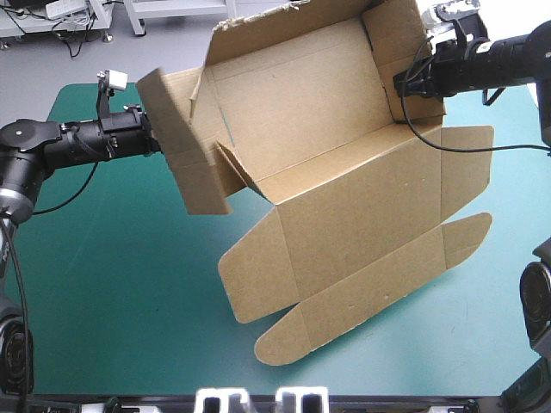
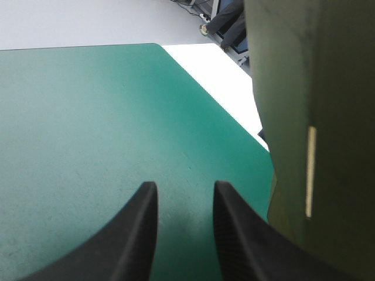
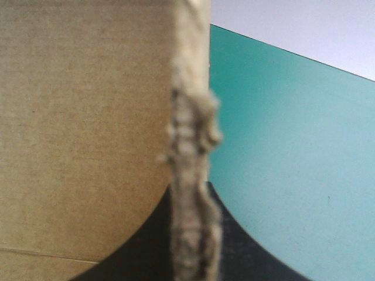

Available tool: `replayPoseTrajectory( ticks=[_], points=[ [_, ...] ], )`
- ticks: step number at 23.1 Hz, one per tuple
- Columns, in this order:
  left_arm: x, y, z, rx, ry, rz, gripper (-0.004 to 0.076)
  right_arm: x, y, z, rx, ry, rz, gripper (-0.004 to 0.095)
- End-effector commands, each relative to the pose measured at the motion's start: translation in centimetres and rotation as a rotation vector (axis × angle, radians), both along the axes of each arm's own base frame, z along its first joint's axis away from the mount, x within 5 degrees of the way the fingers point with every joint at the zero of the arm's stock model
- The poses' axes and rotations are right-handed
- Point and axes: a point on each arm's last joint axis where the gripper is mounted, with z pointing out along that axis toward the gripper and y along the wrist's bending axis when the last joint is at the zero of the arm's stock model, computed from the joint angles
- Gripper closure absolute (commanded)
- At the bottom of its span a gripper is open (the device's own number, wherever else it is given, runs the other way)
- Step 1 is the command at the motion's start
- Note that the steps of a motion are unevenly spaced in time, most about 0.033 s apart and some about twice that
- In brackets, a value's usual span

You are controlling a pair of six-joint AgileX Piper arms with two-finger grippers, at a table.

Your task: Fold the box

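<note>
The box (image 1: 344, 206) sits in the middle of the table, stretching from the far side to the near-right. Its far half is tipped up off the teal-green cover (image 1: 129, 284), and its near half hangs down at a slant. The right gripper (image 3: 190, 199) is clamped on the board at the far right. The ragged edge of the right wall (image 1: 405, 60) runs straight between its black fingers. The left gripper (image 2: 184, 193) is released, fingers apart over bare cover with nothing between them. The left flap (image 1: 181, 146) stands just beside it, not in its grasp.

On progress, I'd call it under halfway. The far panel is up and the right wall is raised. The left flap juts outward rather than standing square, and nothing looks tucked. The lid (image 1: 370, 275) with its rounded tabs is spread out toward the near edge. What's left, by my reading, is to square up the left side, tuck the walls and settle the tray down.
</note>
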Motion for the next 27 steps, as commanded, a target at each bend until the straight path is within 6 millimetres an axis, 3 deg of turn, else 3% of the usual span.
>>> replayPoseTrajectory(
  ticks=[1,4,7,15,27],
  points=[
    [-3.0,-0.9,3.8,-0.095,-0.078,-0.089,0.0392,-1.2,0.2,2.4,0.062,-0.085,-0.019,0.0926],
    [-3.7,-1.0,4.3,-0.096,-0.082,-0.087,0.0325,-0.8,0.6,2.2,0.082,-0.083,-0.014,0.0926],
    [-3.7,-1.1,4.3,-0.111,-0.050,-0.085,0.0311,-0.7,1.4,2.2,0.068,-0.100,-0.007,0.0926],
    [-4.1,-2.8,4.5,-0.111,-0.023,-0.139,0.0260,0.0,5.5,1.9,-0.009,-0.184,-0.048,0.0926],
    [-3.4,-1.9,7.0,0.036,-0.037,0.049,0.0261,1.1,6.4,0.7,-0.040,-0.164,-0.089,0.0926]
  ],
)
